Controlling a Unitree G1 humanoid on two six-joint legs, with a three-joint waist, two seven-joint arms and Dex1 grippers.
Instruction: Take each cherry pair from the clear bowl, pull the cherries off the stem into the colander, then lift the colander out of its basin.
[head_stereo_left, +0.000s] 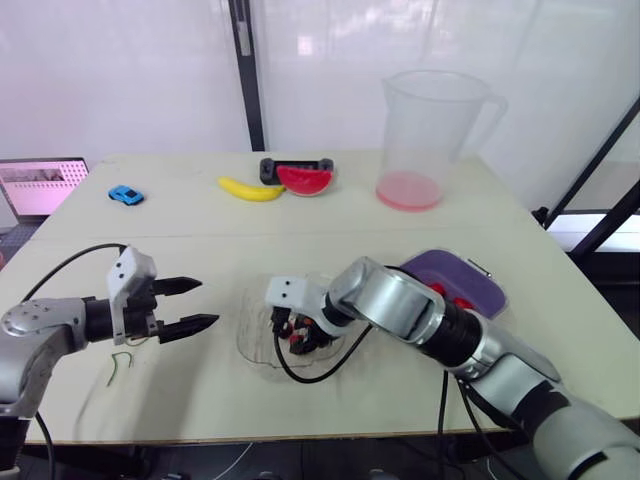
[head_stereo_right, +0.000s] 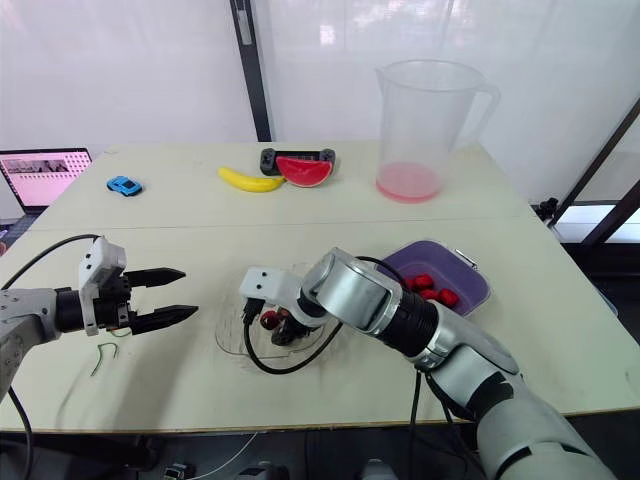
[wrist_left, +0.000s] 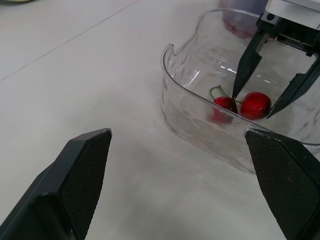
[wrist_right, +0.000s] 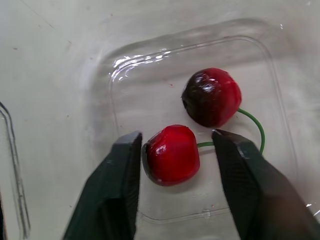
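A clear bowl (head_stereo_left: 262, 352) sits near the table's front middle with one cherry pair in it, two red cherries (wrist_right: 171, 155) joined by a green stem (wrist_right: 252, 127). My right gripper (wrist_right: 175, 141) reaches down into the bowl, open, with its fingers on either side of the nearer cherry and not closed on it. My left gripper (head_stereo_left: 205, 302) hovers open and empty above the table, left of the bowl. To the right of the bowl, the purple colander (head_stereo_right: 480, 285) in its basin holds several loose cherries (head_stereo_right: 432, 288).
A bare green stem (head_stereo_left: 120, 365) lies on the table below my left arm. At the back stand a large clear pitcher (head_stereo_left: 425, 135), a banana (head_stereo_left: 250, 189), a watermelon slice (head_stereo_left: 303, 180) and a blue toy car (head_stereo_left: 125, 195). A laptop (head_stereo_left: 40, 185) sits at far left.
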